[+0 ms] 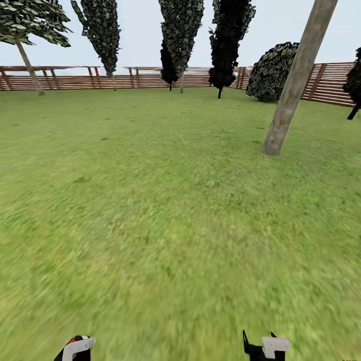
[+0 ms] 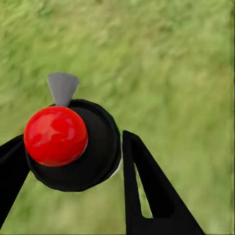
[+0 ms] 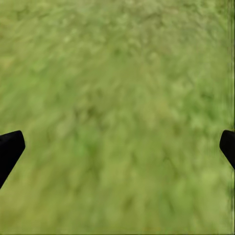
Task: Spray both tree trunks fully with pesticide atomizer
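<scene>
- One pesticide atomizer [image 2: 73, 144], seen from above in the left wrist view: we log a black round body with a red ball top and a grey nozzle tab; its lower part is hidden.
- Left gripper [image 2: 73, 161]: jaws closed around the atomizer, black fingers [image 2: 147, 186] flanking it.
- Right gripper [image 3: 117, 147]: jaws spread wide, fingertips cut off at the frame edges, nothing but blurred floor [image 3: 117, 73] between.
- One tree trunk [image 1: 296, 80], leaning in the head view, crown cut off.
- Fence [image 1: 75, 80] distant.
</scene>
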Controlling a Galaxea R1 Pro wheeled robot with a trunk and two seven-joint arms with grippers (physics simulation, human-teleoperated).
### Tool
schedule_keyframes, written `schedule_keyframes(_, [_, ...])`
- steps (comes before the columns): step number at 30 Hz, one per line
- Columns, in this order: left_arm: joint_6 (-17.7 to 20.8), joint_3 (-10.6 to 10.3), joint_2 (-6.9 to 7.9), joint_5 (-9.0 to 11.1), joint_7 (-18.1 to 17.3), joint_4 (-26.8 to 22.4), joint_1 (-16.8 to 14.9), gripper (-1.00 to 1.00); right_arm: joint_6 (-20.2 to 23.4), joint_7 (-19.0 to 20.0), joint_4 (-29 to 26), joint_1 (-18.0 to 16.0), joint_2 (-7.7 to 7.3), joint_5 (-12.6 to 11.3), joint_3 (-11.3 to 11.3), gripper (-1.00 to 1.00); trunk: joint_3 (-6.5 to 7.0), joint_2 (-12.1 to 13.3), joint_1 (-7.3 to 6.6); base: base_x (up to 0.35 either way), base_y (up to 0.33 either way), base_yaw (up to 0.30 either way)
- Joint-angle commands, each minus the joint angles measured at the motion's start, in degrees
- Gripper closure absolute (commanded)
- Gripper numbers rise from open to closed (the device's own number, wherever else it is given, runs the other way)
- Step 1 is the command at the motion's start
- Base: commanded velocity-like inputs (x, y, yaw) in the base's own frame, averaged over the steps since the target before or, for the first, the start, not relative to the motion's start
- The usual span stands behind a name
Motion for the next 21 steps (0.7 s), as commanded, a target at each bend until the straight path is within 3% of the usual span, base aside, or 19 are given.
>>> schedule_keyframes(1, [-0.2, -0.1, 0.02, 0.3, 0.0, 0.0, 0.0, 1.0, -0.1, -0.2, 0.1, 0.0, 0.01, 0.1, 0.0, -1.0, -0.05, 0.0, 0.02, 0.282, -0.158, -0.3])
schedule_keyframes(21, [-0.1, 0.0, 0.12, 0.3, 0.0, -0.1, 0.0, 1.0, -0.1, -0.1, 0.1, 0.0, -0.1, 0.1, 0.0, -1.0, -0.05, 0.0, 0.02, 0.288, -0.143, -0.281])
